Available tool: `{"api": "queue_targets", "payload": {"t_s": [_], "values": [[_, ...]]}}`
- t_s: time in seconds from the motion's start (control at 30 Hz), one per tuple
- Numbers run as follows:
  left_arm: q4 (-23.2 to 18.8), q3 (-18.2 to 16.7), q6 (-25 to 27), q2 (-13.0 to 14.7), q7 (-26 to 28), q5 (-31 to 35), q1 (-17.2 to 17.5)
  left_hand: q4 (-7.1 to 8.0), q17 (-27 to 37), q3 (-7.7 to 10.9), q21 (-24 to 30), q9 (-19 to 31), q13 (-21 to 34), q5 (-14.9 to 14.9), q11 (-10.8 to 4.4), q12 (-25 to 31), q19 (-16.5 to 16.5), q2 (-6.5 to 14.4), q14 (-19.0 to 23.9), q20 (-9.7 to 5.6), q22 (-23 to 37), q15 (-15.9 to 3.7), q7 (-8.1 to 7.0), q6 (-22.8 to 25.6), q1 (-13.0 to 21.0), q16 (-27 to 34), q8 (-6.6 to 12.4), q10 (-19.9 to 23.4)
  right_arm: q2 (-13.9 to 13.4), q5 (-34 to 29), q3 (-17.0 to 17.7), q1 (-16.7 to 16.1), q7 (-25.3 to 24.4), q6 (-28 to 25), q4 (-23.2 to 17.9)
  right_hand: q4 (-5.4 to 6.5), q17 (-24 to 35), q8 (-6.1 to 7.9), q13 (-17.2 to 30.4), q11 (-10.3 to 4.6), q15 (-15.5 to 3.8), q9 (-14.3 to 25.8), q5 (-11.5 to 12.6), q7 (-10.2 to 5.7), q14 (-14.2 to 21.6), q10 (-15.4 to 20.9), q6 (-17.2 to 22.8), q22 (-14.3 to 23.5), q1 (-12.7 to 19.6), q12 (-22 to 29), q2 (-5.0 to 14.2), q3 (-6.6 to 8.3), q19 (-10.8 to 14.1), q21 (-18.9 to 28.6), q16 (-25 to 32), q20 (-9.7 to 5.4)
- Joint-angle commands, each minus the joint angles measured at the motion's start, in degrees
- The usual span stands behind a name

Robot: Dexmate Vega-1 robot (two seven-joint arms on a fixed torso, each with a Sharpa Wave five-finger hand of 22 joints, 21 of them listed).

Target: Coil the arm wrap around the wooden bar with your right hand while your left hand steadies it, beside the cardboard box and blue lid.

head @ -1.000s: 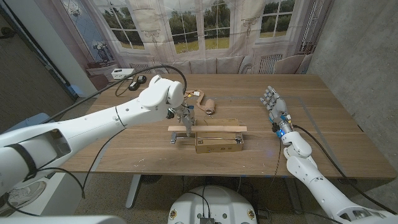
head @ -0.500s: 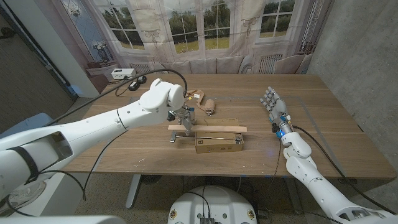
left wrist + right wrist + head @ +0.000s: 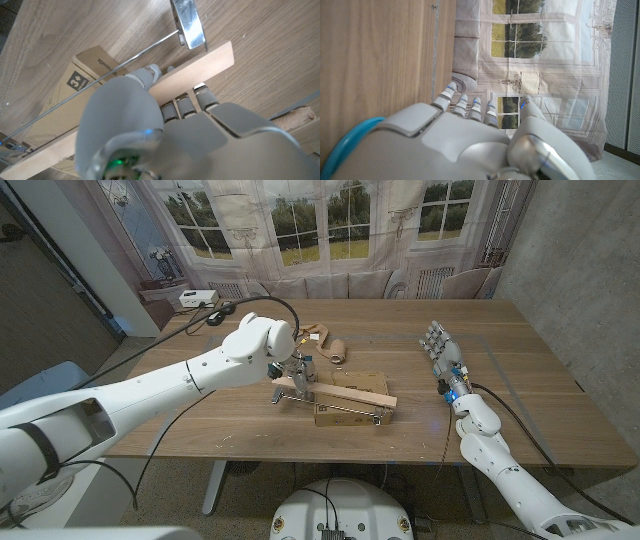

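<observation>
The wooden bar (image 3: 345,391) lies slanted across the cardboard box (image 3: 356,379), its left end farther back. My left hand (image 3: 297,369) grips that left end; in the left wrist view the fingers (image 3: 184,104) curl around the bar (image 3: 205,62) beside the box (image 3: 82,75). The tan arm wrap (image 3: 338,351) sits rolled on the table just behind the box, untouched. At the right of the table my right hand (image 3: 441,346) stands apart from the bar with its fingers straight and spread, holding nothing; its own fingers (image 3: 462,106) point toward the window backdrop.
A thin metal rod with clamp ends (image 3: 350,412) runs along the box's front; its clamp (image 3: 189,24) lies by the bar's end. A loose tan strip (image 3: 316,333) lies behind the wrap. A white device (image 3: 199,298) and black cables (image 3: 222,308) occupy the back left corner.
The bar was level across the box; now it is slanted, left end held in my left hand, right end swung toward the front. The right hand has stayed put.
</observation>
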Motion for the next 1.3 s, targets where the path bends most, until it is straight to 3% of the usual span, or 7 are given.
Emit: {"api": "queue_targets", "payload": {"t_s": [0.03,0.23,0.47,0.7,0.83,1.03,1.3], "values": [[-2.2,-2.7,1.0,1.8,6.1,-4.4,2.9,3.84,2.1,4.33,5.1,0.5,1.2,-0.5,-0.43,1.4,5.0,2.0,7.9,-2.02,1.4,-4.86,0.43,3.0,3.8,3.2,0.79,2.7,-0.1,-0.8,-0.5,-0.3,-0.9,0.1,-0.7,-0.22,0.2,0.34,0.2,-0.07,0.32,0.3,0.3,-0.26,0.4,0.6,0.4,0.1,-0.1,0.2,-0.11,-0.17,0.2,0.2,0.4,0.48],[-4.9,-5.0,1.9,3.3,10.9,-6.4,5.0,7.65,8.2,3.35,14.2,2.0,3.8,-0.3,0.68,3.9,12.4,1.5,20.1,-6.32,4.1,-7.52,1.76,5.8,2.7,10.8,1.19,6.9,-0.5,-1.2,-0.6,-0.6,-1.5,0.0,-1.6,-0.24,0.2,0.35,0.2,-0.09,0.33,0.3,0.3,-0.23,0.4,0.6,0.5,0.1,-0.1,0.2,-0.11,-0.18,0.2,0.2,0.3,0.47],[-7.8,-7.7,2.8,5.2,16.5,-8.4,7.3,9.93,20.8,-1.89,27.7,4.8,11.3,0.5,0.08,10.2,20.8,1.0,31.8,-11.14,7.8,-9.50,1.95,7.4,-1.6,23.4,-0.83,13.6,-0.8,-1.3,-0.9,-0.9,-1.9,-0.1,-2.5,-0.27,0.2,0.40,0.2,-0.06,0.32,0.3,0.3,-0.23,0.4,0.6,0.6,0.1,0.0,0.2,-0.10,-0.17,0.2,0.2,0.3,0.51],[-10.3,-12.2,2.5,7.3,21.9,-13.8,10.4,10.92,26.8,-4.71,38.9,8.0,24.2,1.7,-0.59,20.2,21.1,-0.3,39.8,-12.62,13.4,-9.51,1.43,10.0,-5.6,28.2,-2.07,18.1,-0.9,-1.3,-0.9,-1.1,-2.3,0.1,-2.8,-0.30,0.2,0.39,0.2,-0.05,0.31,0.3,0.3,-0.24,0.5,0.6,0.6,0.1,0.0,0.2,-0.10,-0.17,0.2,0.1,0.3,0.51],[-12.2,-15.3,2.7,8.6,27.4,-16.1,13.3,12.77,31.6,-5.65,45.7,11.0,36.1,3.6,-1.03,28.6,21.5,-2.1,42.8,-13.43,16.3,-9.19,1.19,12.7,-9.5,30.8,-1.70,20.8,-0.9,-1.3,-1.0,-1.1,-2.3,0.2,-2.8,-0.32,0.2,0.39,0.2,-0.04,0.32,0.3,0.3,-0.22,0.5,0.6,0.6,0.1,0.0,0.2,-0.11,-0.17,0.2,0.1,0.3,0.53],[-14.8,-19.9,3.5,10.0,37.7,-18.4,19.0,16.33,41.5,-5.36,51.7,16.2,45.9,7.3,-2.64,38.4,23.9,-4.2,47.1,-14.39,19.7,-8.94,2.06,17.0,-16.1,37.0,1.65,23.9,-1.0,-1.7,-1.3,-0.9,-2.6,0.3,-3.1,-0.33,0.2,0.41,0.2,-0.06,0.30,0.3,0.3,-0.30,0.5,0.7,0.7,0.1,0.0,0.2,-0.11,-0.19,0.2,0.1,0.3,0.53],[-17.1,-22.7,4.1,11.6,48.9,-16.6,24.5,17.03,48.4,-5.72,53.9,23.6,46.1,10.9,-3.88,48.0,26.0,-4.4,49.2,-14.54,22.3,-8.79,2.65,18.0,-24.1,41.2,7.47,26.8,-1.5,-3.7,-2.1,-0.8,-4.4,0.0,-4.2,-0.33,0.2,0.47,0.2,0.01,0.28,0.3,0.3,-0.16,0.4,0.8,0.9,0.1,0.0,0.3,-0.06,-0.18,0.2,0.1,0.2,0.48]]}}
